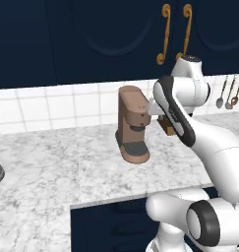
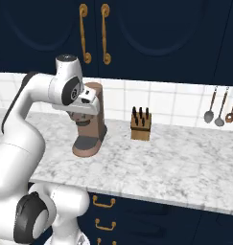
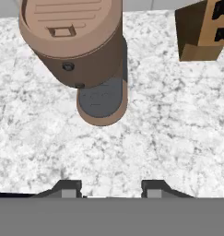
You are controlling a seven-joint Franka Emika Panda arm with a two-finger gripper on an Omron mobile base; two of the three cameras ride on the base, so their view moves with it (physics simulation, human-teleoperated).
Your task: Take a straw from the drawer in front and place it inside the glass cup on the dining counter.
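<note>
Gripper (image 3: 109, 188) is hovering over the marbled tabletop (image 3: 178, 129) near its front edge, jaws apart and empty, facing the brown coffee machine (image 3: 81, 50).

Stood brown coffee machine (image 1: 132, 124) on marbled worktop (image 1: 52, 167), white tiles behind. White arm (image 1: 204, 142) rose from lower rt, partly covering wooden knife block (image 1: 166, 127). Hung utensils (image 1: 228, 93) far rt. Navy cabinets w/ brass handles (image 1: 175, 32) up top.
</note>
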